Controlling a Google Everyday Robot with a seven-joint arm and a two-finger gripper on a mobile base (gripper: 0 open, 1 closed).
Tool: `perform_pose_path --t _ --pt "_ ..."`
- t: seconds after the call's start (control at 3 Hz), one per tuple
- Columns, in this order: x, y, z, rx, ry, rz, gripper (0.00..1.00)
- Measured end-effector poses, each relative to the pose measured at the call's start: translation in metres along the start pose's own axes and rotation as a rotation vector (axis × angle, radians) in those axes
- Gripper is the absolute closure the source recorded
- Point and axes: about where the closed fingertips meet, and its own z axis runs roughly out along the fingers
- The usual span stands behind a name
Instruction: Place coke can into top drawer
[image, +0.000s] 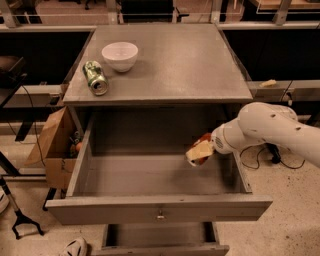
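Note:
The top drawer (160, 209) of the grey metal cabinet stands pulled open, its wide front panel with a small keyhole facing me. My gripper (201, 150) is at the end of the white arm that reaches in from the right. It is opening around the coke can (202, 144), a red-orange can tilted above the right part of the drawer's inside, clear of the floor. The pale fingers cover most of the can, so only its upper red part shows.
On the cabinet top (185, 65) lie a green can (95, 77) on its side and a white bowl (120, 55). A lower drawer (160, 245) is partly open beneath. A cardboard box (55, 150) stands at the left of the cabinet.

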Motion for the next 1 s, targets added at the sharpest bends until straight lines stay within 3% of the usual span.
perform_pose_path --t 0.33,0.67,1.0 --pt "0.004 -0.007 0.011 -0.01 0.026 0.029 0.35" --pt "0.001 -0.011 0.011 -0.018 0.009 0.033 0.12" --pt "-0.007 -0.012 0.009 -0.046 -0.024 0.018 0.0"
